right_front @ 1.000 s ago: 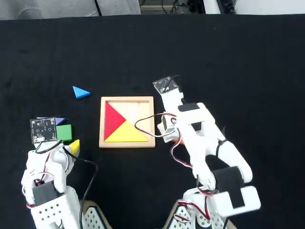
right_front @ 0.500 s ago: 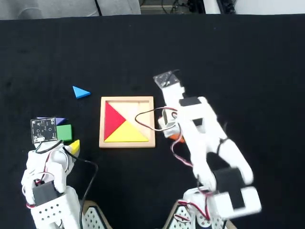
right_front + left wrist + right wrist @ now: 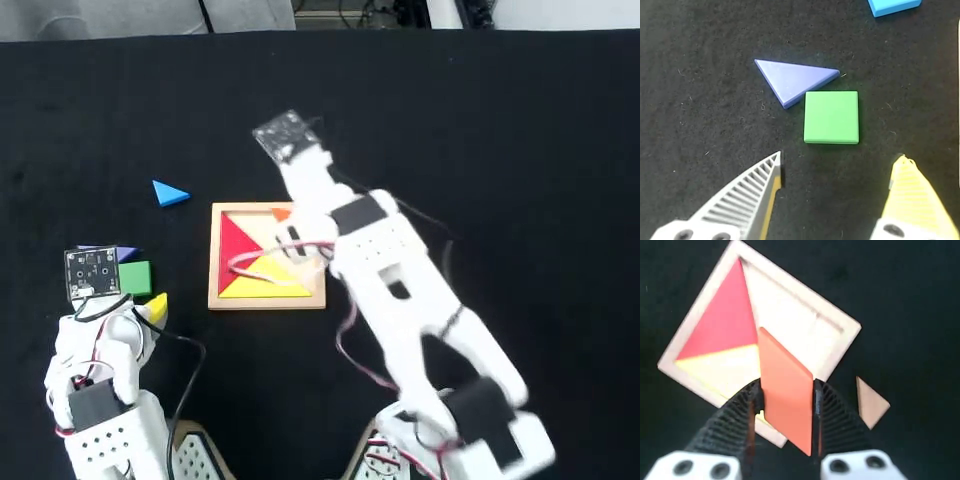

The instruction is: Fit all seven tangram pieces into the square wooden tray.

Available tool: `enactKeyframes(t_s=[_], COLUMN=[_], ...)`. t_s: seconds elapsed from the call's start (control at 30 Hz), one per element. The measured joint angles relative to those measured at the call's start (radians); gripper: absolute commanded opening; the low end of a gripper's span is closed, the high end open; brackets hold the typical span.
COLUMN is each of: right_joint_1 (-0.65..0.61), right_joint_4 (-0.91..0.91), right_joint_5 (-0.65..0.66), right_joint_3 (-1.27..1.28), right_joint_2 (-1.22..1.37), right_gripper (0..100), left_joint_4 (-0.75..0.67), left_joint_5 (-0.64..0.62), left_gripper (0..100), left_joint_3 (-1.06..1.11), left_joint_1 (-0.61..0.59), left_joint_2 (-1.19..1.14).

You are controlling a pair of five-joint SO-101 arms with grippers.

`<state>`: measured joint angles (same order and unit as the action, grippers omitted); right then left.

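The right arm [image 3: 400,290] has swung left from the tray's right side and now reaches across the tray [image 3: 215,262], carrying its load over the far half. The right gripper [image 3: 787,386] is clamped on an orange piece [image 3: 784,362], a flat slab pinched by its long edges between the two black fingers; whether the piece touches the wood cannot be told.

Two pieces already lie in the tray: a red triangle [image 3: 236,252] along the left side and a yellow triangle [image 3: 266,282] along the near side, meeting at the middle. The rest of the tray floor is bare wood.

A small tan triangle [image 3: 871,402] lies on the black table [image 3: 500,150] near the tray, apart from its rim.

At the near left the left gripper [image 3: 840,159] hangs over the table with its fingers spread and nothing between them. Just beyond its tips sits a green square [image 3: 831,117], with a purple triangle [image 3: 795,80] touching or nearly touching the square's far edge. A blue triangle [image 3: 170,193] lies farther off, to the left of the tray's far corner and well apart from the other loose pieces.
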<state>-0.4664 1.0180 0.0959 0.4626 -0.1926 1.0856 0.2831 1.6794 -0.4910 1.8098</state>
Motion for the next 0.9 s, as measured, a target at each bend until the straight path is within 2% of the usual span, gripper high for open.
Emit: enactKeyframes(t_s=[0.23, 0.67, 0.9], right_joint_1=[0.000, 0.000, 0.000], right_joint_4=[0.023, 0.054, 0.052], right_joint_5=[-0.255, -0.497, -0.537], right_joint_3=[-0.127, -0.133, -0.133], right_joint_2=[0.250, 0.290, 0.324], right_gripper=[2.8, 2.8, 2.8], left_joint_4=[0.000, 0.000, 0.000], left_joint_5=[0.000, 0.000, 0.000], left_gripper=[34, 34, 34], left_joint_3=[0.000, 0.000, 0.000], left_joint_1=[0.000, 0.000, 0.000], left_joint_2=[0.000, 0.000, 0.000])
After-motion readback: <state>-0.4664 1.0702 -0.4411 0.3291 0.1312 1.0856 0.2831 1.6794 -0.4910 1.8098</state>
